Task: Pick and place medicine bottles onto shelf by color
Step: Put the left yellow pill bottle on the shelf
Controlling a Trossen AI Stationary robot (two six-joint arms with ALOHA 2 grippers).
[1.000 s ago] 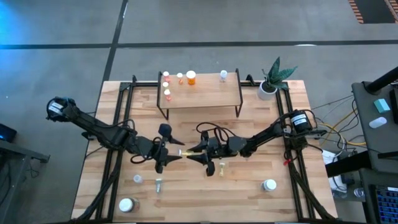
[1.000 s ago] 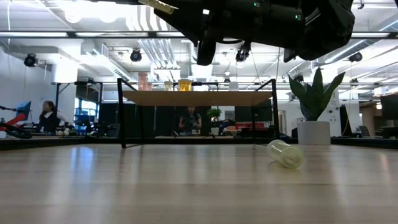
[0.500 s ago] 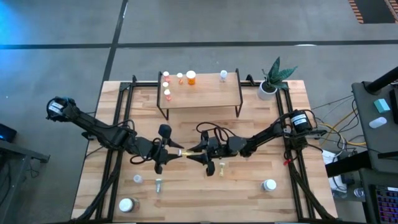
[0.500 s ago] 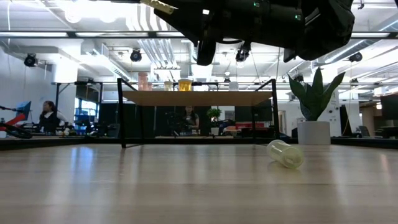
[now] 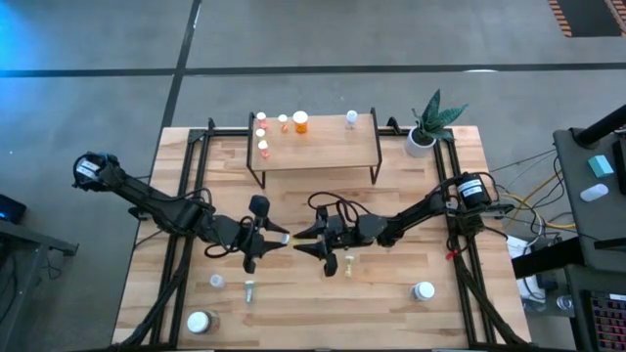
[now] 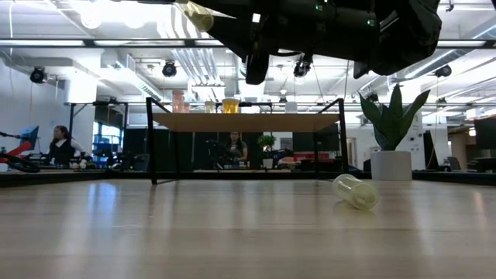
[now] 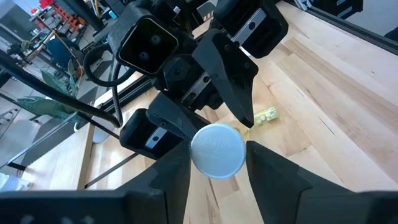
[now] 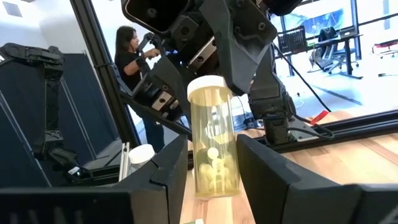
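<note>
Shelf (image 5: pixel 323 149): six bottles placed, reds and orange at one end, a pale one apart. Bench (image 5: pixel 391 293): about five bottles left. Yellow bottle (image 8: pixel 214 144): in mid-air handover above bench centre, left end effector (image 5: pixel 271 238) pinching its cap, right end effector (image 5: pixel 305 238) loosening around its body.

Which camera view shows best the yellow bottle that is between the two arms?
The right wrist view: the yellow bottle fills the middle, pills visible. The left wrist view shows only its white cap; the high view, a tiny sliver; the low view, one corner.
</note>
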